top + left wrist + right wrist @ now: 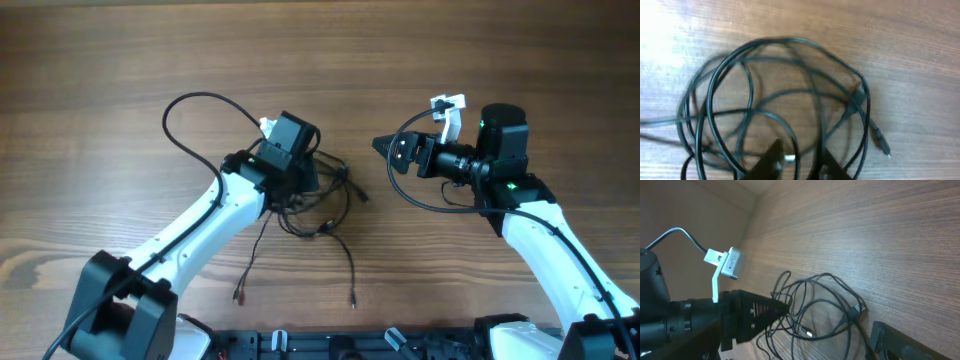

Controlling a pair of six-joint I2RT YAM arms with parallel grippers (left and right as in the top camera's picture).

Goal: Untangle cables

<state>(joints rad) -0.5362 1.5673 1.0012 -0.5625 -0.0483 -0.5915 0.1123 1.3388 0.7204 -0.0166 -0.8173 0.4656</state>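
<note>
Hovering over the cables (pixel 790 100) heaped mid-table (pixel 120 60), the left claw (pixel 797 162) looks narrowed around one strand, so lift slowly while the wide right claw (pixel 385 146) waits aside.

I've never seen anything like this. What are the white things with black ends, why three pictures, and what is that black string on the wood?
The white things are two robot arms at a wooden table. Each ends in a gripper, a two-fingered pincer. One picture looks down from above; the other two come from small cameras mounted on each wrist, so each sees its own fingers.

The string is a tangle of thin black cables with small plug ends, which the robot is meant to untangle. Two loose ends trail toward the arms' bases.

The left gripper is down over the tangle, its fingers nearly together around a strand, though whether it truly grips is unclear. The right gripper is off to the side, holding nothing; its fingers are apart.
</note>
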